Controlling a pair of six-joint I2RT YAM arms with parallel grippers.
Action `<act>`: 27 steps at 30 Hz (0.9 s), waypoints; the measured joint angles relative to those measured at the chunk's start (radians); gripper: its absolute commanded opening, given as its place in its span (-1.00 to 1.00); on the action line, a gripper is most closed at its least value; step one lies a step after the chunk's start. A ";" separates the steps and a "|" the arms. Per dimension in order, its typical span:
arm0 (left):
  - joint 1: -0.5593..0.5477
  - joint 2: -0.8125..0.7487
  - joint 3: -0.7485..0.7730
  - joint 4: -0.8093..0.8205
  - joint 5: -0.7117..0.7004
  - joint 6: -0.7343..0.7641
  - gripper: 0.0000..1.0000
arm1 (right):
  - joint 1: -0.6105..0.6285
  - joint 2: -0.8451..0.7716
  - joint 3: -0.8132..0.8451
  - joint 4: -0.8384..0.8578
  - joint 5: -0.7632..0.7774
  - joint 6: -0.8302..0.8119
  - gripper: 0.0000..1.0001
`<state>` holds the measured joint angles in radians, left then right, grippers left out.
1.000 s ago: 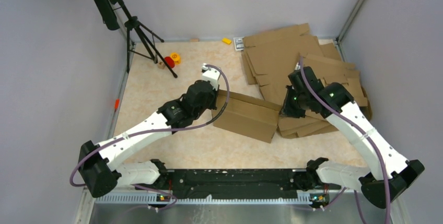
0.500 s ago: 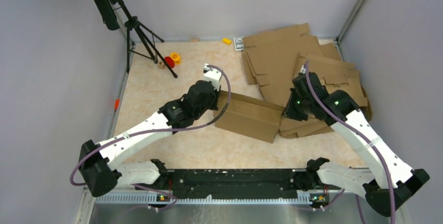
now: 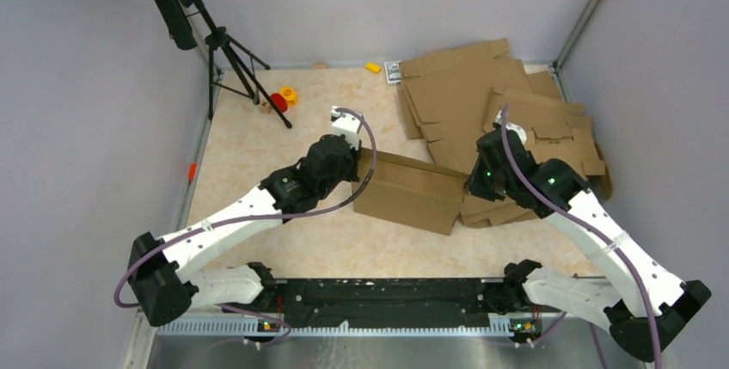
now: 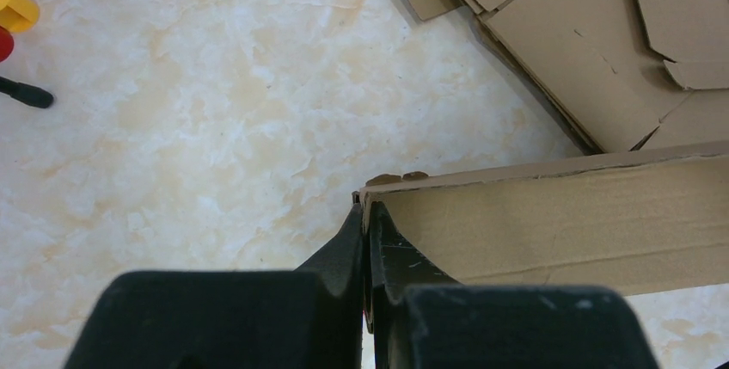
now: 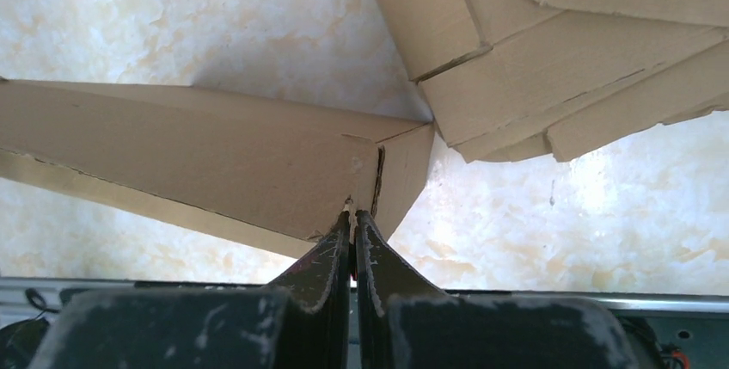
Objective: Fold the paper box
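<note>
Firmly, paper box (image 4: 559, 214) corner within left pincer (image 4: 365, 224)

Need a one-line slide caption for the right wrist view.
Right claw shut on an edge of the paper box, with the stack of cardboard blanks beyond it on the table.

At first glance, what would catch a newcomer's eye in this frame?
The partly folded paper box sits mid-table, pinched at its ends by the shut left gripper and right gripper. Behind it, at the far right, sprawls a messy pile of cardboard blanks. A black tripod stands in the far left corner.
</note>
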<state>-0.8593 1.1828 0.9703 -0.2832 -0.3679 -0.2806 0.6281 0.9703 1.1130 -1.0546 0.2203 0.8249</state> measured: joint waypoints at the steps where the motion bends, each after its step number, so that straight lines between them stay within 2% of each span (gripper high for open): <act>1: 0.000 -0.007 -0.013 0.016 0.000 -0.006 -1.00 | 0.014 0.002 0.000 0.000 0.025 0.000 -1.00; 7: 0.000 -0.093 -0.127 0.124 0.018 -0.034 -1.00 | 0.051 -0.008 -0.038 0.056 0.123 -0.003 -1.00; 14: -0.002 -0.148 -0.193 0.183 0.023 -0.049 -1.00 | 0.093 -0.030 -0.097 0.141 0.199 -0.017 -1.00; 19: -0.002 -0.148 -0.195 0.183 0.023 -0.088 -1.00 | 0.118 -0.030 -0.107 0.158 0.255 -0.029 -1.00; 23: -0.003 -0.127 -0.150 0.117 0.024 -0.137 -1.00 | 0.129 -0.046 -0.121 0.166 0.274 -0.033 -1.00; 27: -0.028 -0.082 -0.102 0.070 -0.040 -0.192 -1.00 | 0.138 -0.054 -0.125 0.164 0.286 -0.037 -1.00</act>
<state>-0.8875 1.1007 0.8684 -0.2134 -0.4076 -0.4725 0.7666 0.9161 0.9878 -0.8902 0.5060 0.7876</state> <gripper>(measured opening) 0.004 0.007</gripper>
